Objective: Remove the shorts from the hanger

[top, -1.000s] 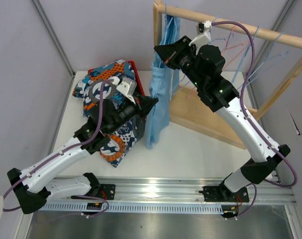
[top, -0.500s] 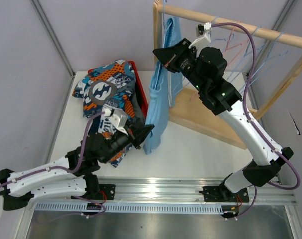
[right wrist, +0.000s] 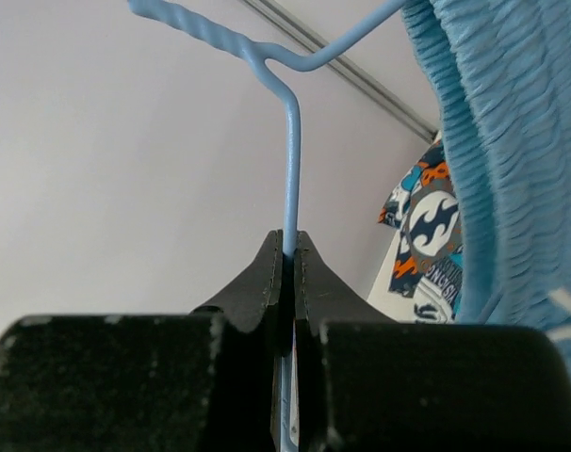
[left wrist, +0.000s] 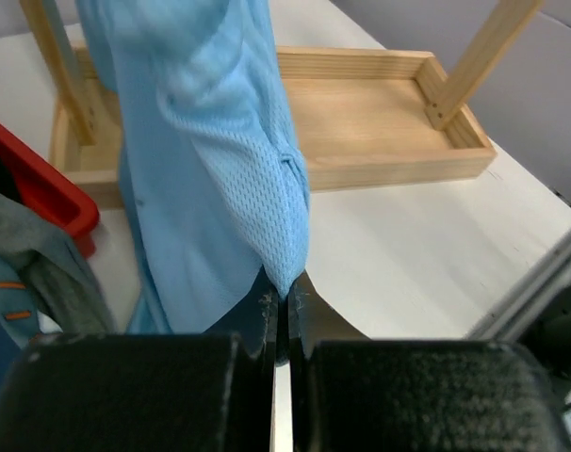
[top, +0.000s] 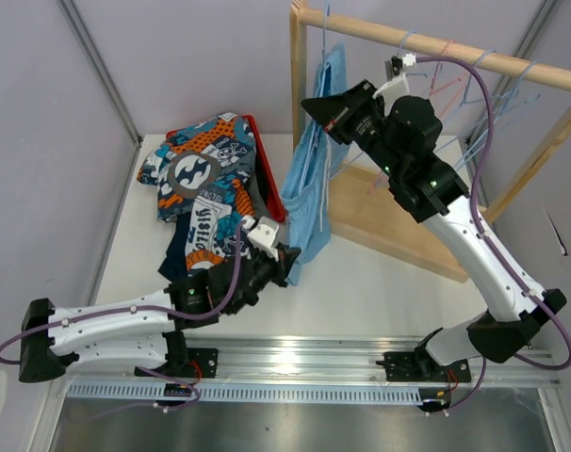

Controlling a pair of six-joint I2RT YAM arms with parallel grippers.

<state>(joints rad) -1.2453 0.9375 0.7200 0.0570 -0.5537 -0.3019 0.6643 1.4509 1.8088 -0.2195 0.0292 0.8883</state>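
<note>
Light blue mesh shorts (top: 309, 179) hang from a light blue wire hanger (right wrist: 290, 160) beside the wooden rack's left post. My right gripper (top: 316, 104) is shut on the hanger's wire stem, as the right wrist view (right wrist: 288, 243) shows, with the shorts' waistband (right wrist: 512, 141) at the right edge. My left gripper (top: 287, 266) is low over the table, shut on the shorts' bottom hem. In the left wrist view (left wrist: 286, 287) the fabric (left wrist: 201, 141) runs up from between the shut jaws.
A red bin (top: 269, 188) at the left holds a pile of shorts, with the orange, blue and white patterned pair (top: 205, 174) on top. The wooden rack's rail (top: 436, 52) carries several empty wire hangers (top: 460, 85). Its tray base (top: 389, 226) lies behind the shorts.
My left gripper has moved down toward the near edge, drawing the shorts' hem with it. My right gripper has stayed almost in place with the hanger.
</note>
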